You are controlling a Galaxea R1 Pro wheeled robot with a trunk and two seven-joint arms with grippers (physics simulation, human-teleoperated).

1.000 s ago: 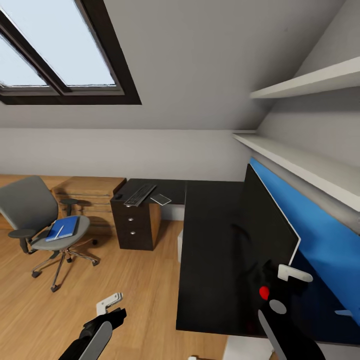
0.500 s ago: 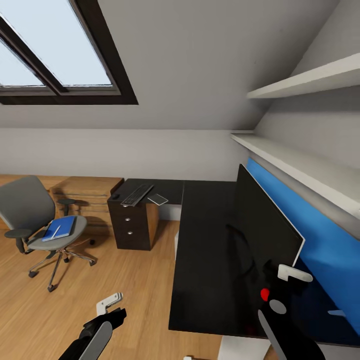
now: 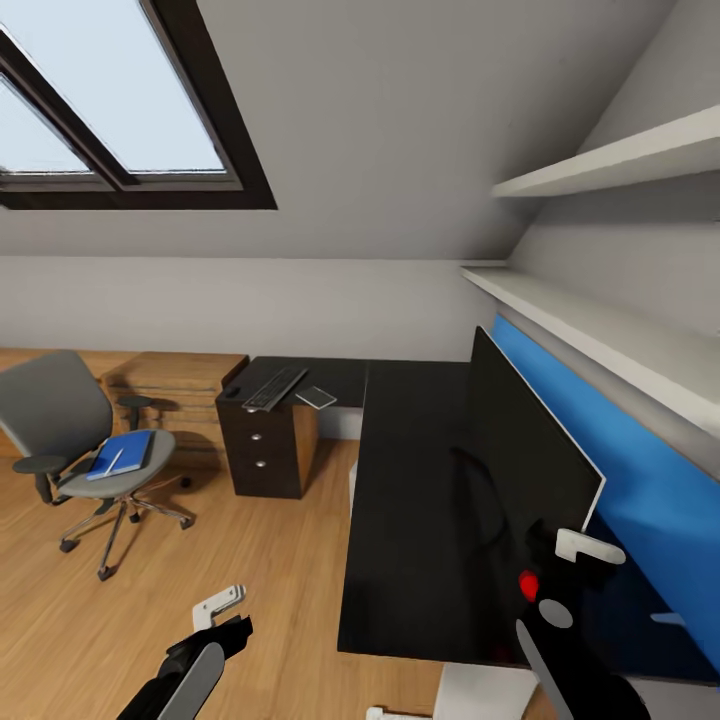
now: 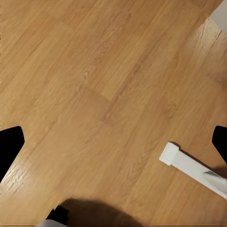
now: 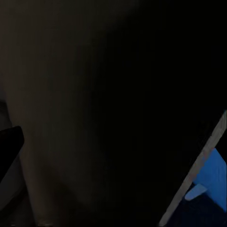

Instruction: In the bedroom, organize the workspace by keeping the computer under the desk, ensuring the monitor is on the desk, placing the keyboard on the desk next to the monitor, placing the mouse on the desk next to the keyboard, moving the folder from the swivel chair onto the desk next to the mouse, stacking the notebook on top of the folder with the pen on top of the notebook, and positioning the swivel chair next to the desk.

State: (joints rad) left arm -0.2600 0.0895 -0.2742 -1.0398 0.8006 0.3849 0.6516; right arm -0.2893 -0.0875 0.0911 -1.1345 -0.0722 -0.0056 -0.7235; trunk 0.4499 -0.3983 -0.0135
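Nearest: left gripper [image 3: 222,612] hanging over bare wood floor [image 4: 104,85], jaws spread wide, empty. Right gripper [image 3: 560,570] close against the monitor [image 3: 520,450]; open or closed, impossible to tell. Monitor upright on the black desk [image 3: 410,500], before the blue back panel. Further: keyboard [image 3: 273,388] on the desk's far wing. Beyond, left: swivel chair [image 3: 70,430], well apart from desk, blue folder [image 3: 120,455] on its seat.
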